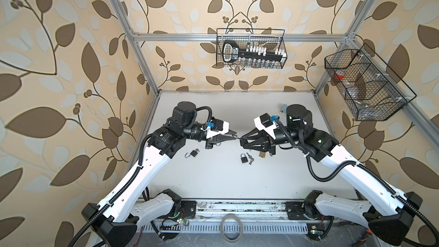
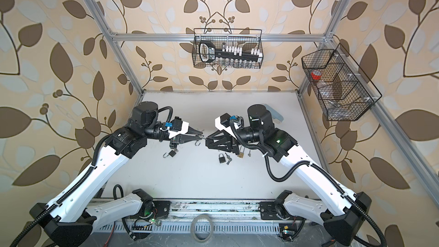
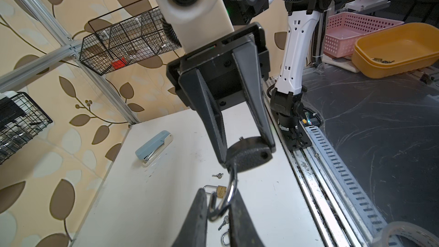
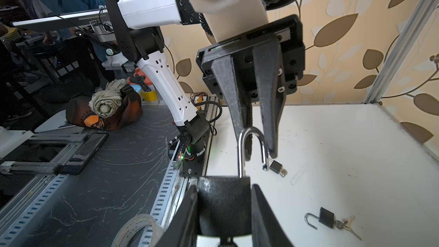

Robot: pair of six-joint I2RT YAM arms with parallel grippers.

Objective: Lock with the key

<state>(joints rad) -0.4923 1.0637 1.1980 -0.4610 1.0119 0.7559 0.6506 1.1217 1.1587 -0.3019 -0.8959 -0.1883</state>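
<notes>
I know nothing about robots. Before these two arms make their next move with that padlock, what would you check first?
1. Padlock held: ok, the right gripper is clamped on its body.
2. Shackle pressed home: not ok, its free end hangs outside the body.
3. Left gripper lined up: ok, one finger on each side of the shackle.
4. Left gripper's hold firm: cannot tell.
5. Key in the held padlock: cannot tell, its keyhole end is hidden.
6. Keys to hand: ok, they lie on the table beside a shut black padlock.
</notes>
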